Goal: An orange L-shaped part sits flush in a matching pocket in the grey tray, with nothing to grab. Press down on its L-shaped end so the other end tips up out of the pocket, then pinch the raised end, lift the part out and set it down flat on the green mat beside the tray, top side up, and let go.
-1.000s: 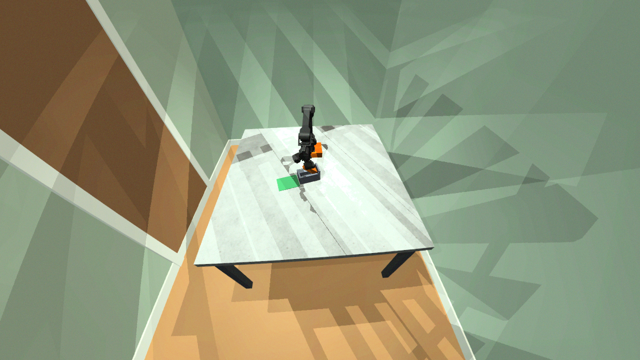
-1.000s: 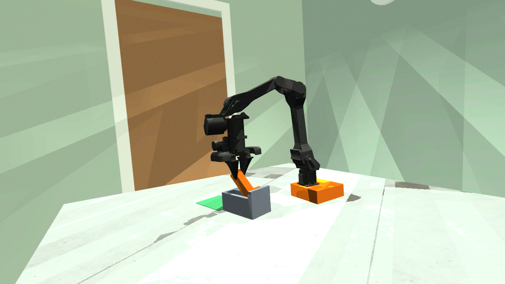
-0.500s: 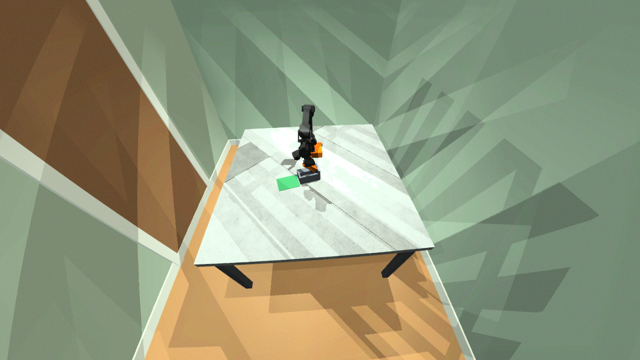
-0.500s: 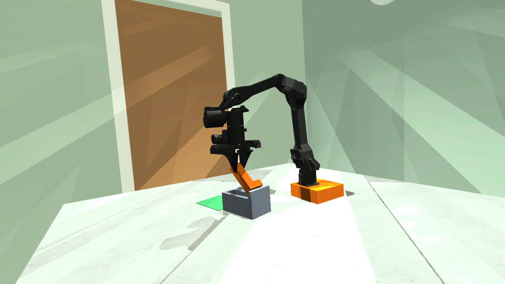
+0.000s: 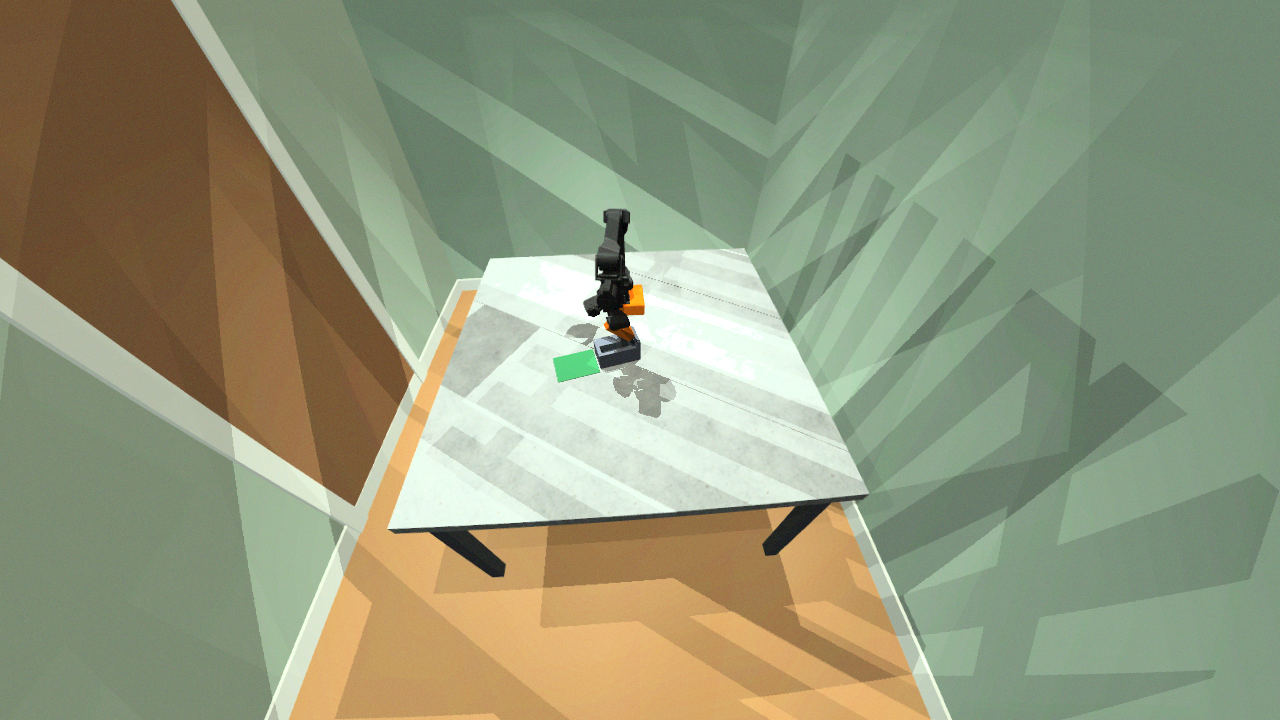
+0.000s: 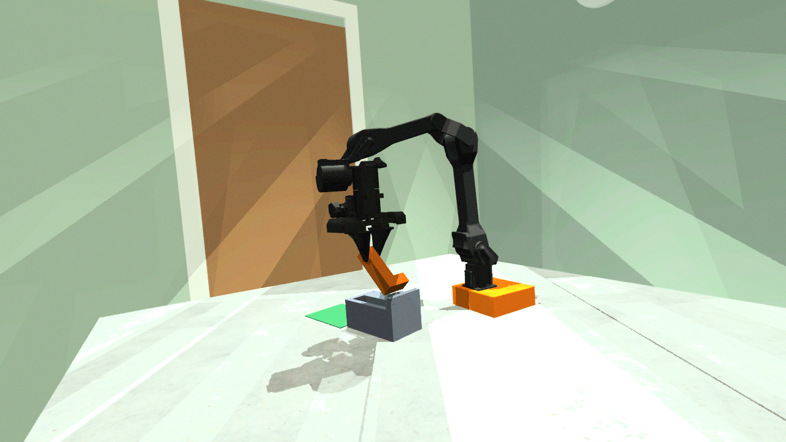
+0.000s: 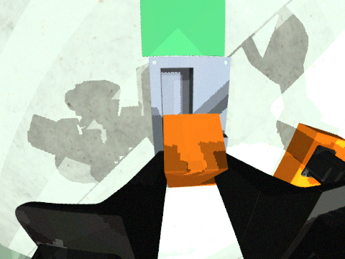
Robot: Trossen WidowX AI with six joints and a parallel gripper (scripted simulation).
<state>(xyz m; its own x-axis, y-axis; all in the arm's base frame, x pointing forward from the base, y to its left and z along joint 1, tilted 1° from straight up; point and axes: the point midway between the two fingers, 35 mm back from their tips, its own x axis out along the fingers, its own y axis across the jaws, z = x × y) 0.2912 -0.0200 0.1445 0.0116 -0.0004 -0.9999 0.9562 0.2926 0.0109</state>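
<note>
The orange L-shaped part (image 5: 623, 332) (image 6: 380, 270) (image 7: 192, 133) hangs steeply tilted, its upper end between my fingers and its L-shaped end lowest. In the exterior view that low end is at or just above the tray's top; whether it touches is hard to tell. My gripper (image 6: 371, 257) (image 7: 188, 156) is shut on the part's raised end. The grey tray (image 5: 619, 357) (image 6: 369, 319) (image 7: 212, 77) stands below, and its pocket shows empty in the wrist view, partly hidden by the part. The green mat (image 5: 575, 366) (image 6: 331, 315) (image 7: 183, 25) lies flat beside the tray.
The arm's orange base block (image 5: 637, 300) (image 6: 494, 302) (image 7: 292, 155) stands on the table (image 5: 698, 447) (image 6: 220, 395), on the far side of the tray from the mat in the exterior view. The tray has a taller wall at its end away from the mat.
</note>
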